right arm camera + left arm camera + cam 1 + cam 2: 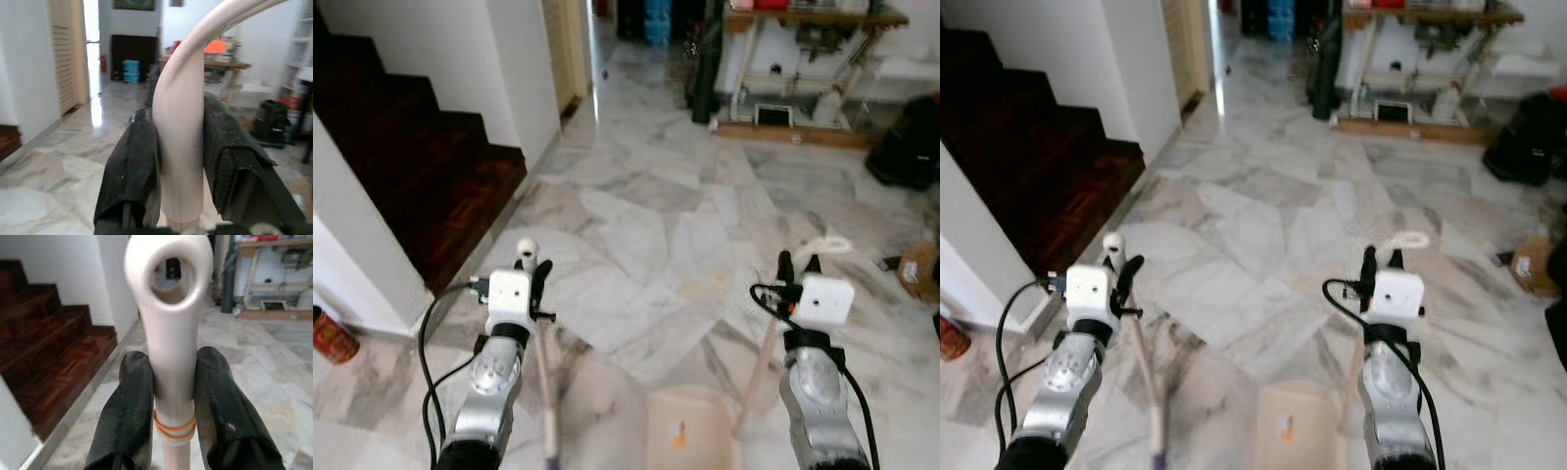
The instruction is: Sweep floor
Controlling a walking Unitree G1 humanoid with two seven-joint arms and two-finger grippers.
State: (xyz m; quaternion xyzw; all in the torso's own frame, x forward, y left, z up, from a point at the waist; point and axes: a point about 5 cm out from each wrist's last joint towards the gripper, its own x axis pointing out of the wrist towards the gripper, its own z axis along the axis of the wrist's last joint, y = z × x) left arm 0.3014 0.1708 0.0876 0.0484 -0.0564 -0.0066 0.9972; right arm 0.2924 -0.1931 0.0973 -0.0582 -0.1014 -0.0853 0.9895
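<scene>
We held the broom handle (544,377) upright on our left side, its pale shaft running down past the arm toward the marble floor (646,225), with its looped top end (168,271) standing just above the grip. The dustpan (690,431) sat low between our two arms, its cream pan near the floor and its long handle (759,367) slanting up to our right side. The left gripper (171,396) was clamped narrowly on the broom shaft, both black fingers (132,401) pressed against it just above a band of orange rubber. The right gripper (178,161) was likewise closed tight around the curved top of the dustpan handle. As we judged it, both tools were in hand but the sweeping had barely begun: the pan looked empty apart from a small orange mark, and a wide stretch of floor lay ahead, between the dark wooden stairs (421,157) and the cluttered shelving (803,69).
</scene>
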